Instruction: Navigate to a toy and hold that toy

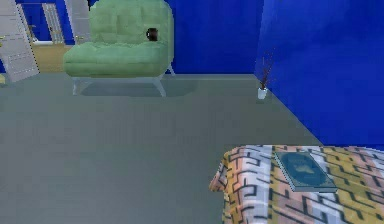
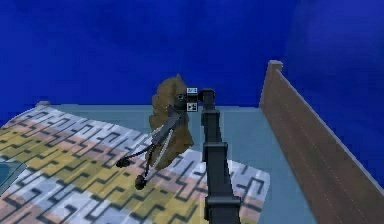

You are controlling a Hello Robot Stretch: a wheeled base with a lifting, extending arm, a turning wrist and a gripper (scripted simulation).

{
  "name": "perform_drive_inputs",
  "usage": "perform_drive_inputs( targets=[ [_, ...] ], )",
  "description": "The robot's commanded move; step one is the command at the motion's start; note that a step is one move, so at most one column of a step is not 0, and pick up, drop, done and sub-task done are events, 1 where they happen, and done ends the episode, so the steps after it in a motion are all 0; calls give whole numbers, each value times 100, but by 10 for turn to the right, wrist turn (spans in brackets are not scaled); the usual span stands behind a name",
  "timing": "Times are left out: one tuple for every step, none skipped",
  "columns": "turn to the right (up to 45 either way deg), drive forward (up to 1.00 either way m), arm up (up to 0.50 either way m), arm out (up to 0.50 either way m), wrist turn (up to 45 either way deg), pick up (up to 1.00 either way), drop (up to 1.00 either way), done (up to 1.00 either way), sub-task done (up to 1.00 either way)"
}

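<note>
1. Jaws: the gripper (image 2: 130,174) projects from the arm (image 2: 212,165), its two thin fingers (image 2: 150,152) angled down over the bed (image 2: 70,150), which carries a patterned quilt. The jaw state cannot be told. Nor can it be told whether anything is held, because the quilt and another thing lie at and behind the far end.
2. Task item: a brown toy (image 2: 166,98), rounded and lumpy, stands on the bed just behind the gripper body, beyond the fingertips toward the bed's far edge. Contact between fingers and toy cannot be confirmed.
3. Handling (judgement): the toy looks plush, so it is probably light, soft and compressible, neither slippery nor fragile. It yields under pressure and may topple on the soft quilt if pushed.
4. Grasp site (judgement): take hold across the narrower upper part or a limb, not the broad body.
5. Beside the arm, away from the jaws: a wooden board (image 2: 300,130). Behind the toy: a blue wall (image 2: 100,50).
6. Well apart from the jaws: a flat blue-green item (image 1: 305,170) on the quilt and a green armchair (image 1: 120,45).
</note>
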Motion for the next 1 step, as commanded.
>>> perform_drive_inputs(
  targets=[
    [0, 0, 0, 0, 450, 0, 0, 0, 0]
  ],
)
